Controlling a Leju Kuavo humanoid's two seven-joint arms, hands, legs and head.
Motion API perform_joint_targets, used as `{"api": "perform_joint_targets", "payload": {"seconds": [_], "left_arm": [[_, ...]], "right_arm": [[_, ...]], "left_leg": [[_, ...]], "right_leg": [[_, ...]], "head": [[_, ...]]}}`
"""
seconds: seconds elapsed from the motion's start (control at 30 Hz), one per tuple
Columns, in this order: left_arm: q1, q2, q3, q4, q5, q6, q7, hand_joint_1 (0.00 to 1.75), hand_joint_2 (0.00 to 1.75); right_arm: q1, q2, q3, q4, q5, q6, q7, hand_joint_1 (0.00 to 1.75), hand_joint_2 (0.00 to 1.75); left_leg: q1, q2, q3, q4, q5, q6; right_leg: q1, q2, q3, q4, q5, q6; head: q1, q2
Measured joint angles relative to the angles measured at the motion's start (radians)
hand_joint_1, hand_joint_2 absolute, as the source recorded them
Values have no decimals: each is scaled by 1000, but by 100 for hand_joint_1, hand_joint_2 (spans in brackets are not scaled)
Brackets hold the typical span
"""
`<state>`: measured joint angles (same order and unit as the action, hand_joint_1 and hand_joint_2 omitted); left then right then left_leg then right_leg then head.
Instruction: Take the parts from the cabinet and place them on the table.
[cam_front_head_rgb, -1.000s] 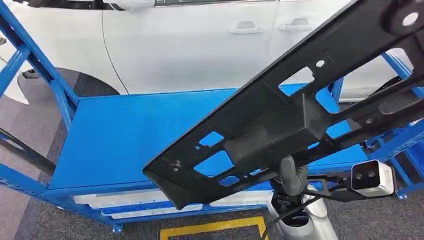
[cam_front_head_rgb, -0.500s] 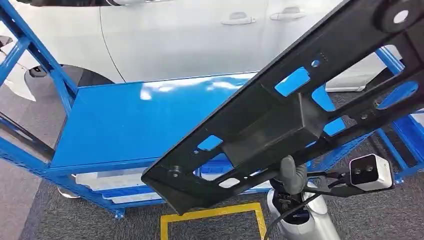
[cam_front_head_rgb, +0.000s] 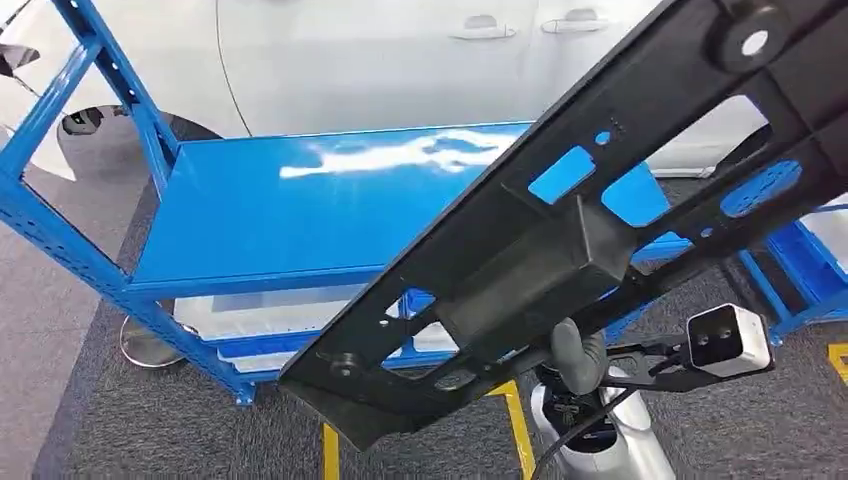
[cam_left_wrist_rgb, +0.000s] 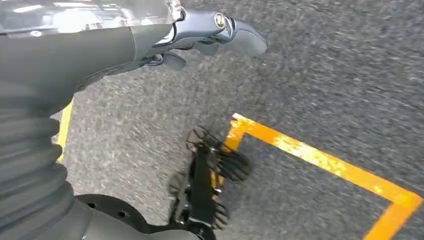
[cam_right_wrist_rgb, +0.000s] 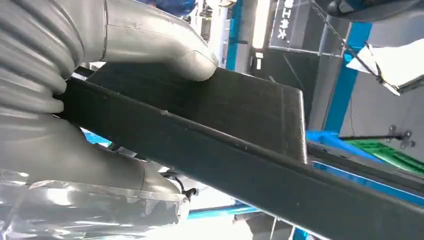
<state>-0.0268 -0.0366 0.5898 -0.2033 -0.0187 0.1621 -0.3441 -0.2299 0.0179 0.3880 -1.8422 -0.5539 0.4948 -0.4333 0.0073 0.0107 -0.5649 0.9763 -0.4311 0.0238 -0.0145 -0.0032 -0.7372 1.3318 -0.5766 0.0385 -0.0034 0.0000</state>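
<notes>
1. My right hand (cam_right_wrist_rgb: 100, 75) grips the black part (cam_front_head_rgb: 560, 240), raised aslant above the blue tabletop (cam_front_head_rgb: 300, 220).
2. My left hand (cam_left_wrist_rgb: 200, 35) hangs empty, fingers apart.
3. Advice: level the part before lowering.

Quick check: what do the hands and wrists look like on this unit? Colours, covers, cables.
Right hand: grey ribbed wrist cover, thick smooth grey thumb, crinkled clear plastic film near the wrist. Left hand: same grey ribbed cover, glossy dark grey fingers with a small round metal fastener. In the head view, a silver forearm with black cables and a white camera box.
</notes>
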Motion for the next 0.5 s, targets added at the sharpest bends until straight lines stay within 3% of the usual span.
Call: {"api": "perform_joint_targets", "payload": {"seconds": [0.03, 0.1, 0.13, 0.17, 0.2, 0.27, 0.3, 0.33, 0.37, 0.43, 0.47, 0.5], "left_arm": [[0, 0, 0, 0, -1, -3, 0, 0, 175], [0, 0, 2, 0, -2, -3, 0, 0, 175], [-1, 0, 2, 0, -2, -5, 0, 0, 175], [-1, 1, 3, 0, -2, -6, -1, 0, 175], [-1, 2, 5, 0, -3, -6, -1, 0, 175], [-1, 3, 7, 0, -3, -6, 0, 0, 175], [3, 4, 8, 0, -3, -3, 0, 0, 175], [3, 5, 10, 0, -3, 0, 2, 0, 175], [4, 5, 10, 0, -3, 1, 4, 0, 175], [4, 4, 10, 0, -3, 5, 3, 0, 175], [3, 4, 11, 0, -3, 6, 3, 0, 175], [3, 4, 11, 0, -4, 6, 3, 0, 175]], "right_arm": [[-3, -2, 0, 0, -11, -1, 7, 175, 175], [-16, -4, 0, 0, -27, -2, 16, 175, 175], [-28, -4, 0, 0, -34, -3, 19, 175, 175], [-40, -4, 0, -1, -39, -3, 22, 175, 175], [-44, -5, 0, -2, -42, -3, 23, 175, 175], [-49, -7, 0, -1, -44, -3, 24, 175, 175], [-49, -8, 0, 1, -43, -2, 24, 175, 175], [-51, -7, 0, 5, -43, -1, 24, 175, 175], [-52, -7, 0, 7, -43, 0, 22, 175, 175], [-53, -6, 0, 12, -40, 0, 18, 175, 175], [-53, -6, 0, 14, -37, 0, 17, 175, 175], [-52, -6, 0, 17, -32, 1, 16, 175, 175]], "left_leg": [[1, 0, -20, 5, 12, -2], [1, 0, -54, 17, 29, -9], [1, -1, -66, 25, 38, -13], [-5, -3, -77, 32, 43, -19], [-3, -2, -77, 31, 53, -25], [-1, -2, -80, 23, 73, -38], [-1, -3, -84, 20, 83, -45], [5, -5, -93, 33, 58, -49], [4, -5, -111, 74, -5, -52], [6, -5, -150, 224, -127, -57], [6, -5, -164, 296, -159, -59], [6, -5, -165, 345, -158, -59]], "right_leg": [[-2, 0, 25, -5, 39, 2], [-6, 0, 125, -122, 98, 0], [-7, 0, 206, -227, 90, -3], [-1, 1, 265, -323, 45, -8], [1, 2, 269, -334, 40, -20], [8, 3, 256, -336, 52, -33], [3, 2, 249, -342, 66, -44], [1, -5, 238, -344, 79, -53], [1, -4, 223, -344, 91, -61], [5, -5, 193, -343, 115, -66], [7, -5, 177, -341, 126, -66], [9, -5, 160, -340, 138, -66]], "head": [[0, 0], [0, 0], [0, 0], [0, 0], [-5, 0], [2, 0], [2, 0], [2, 0], [-1, 0], [-3, 0], [-3, 0], [-3, 0]]}}
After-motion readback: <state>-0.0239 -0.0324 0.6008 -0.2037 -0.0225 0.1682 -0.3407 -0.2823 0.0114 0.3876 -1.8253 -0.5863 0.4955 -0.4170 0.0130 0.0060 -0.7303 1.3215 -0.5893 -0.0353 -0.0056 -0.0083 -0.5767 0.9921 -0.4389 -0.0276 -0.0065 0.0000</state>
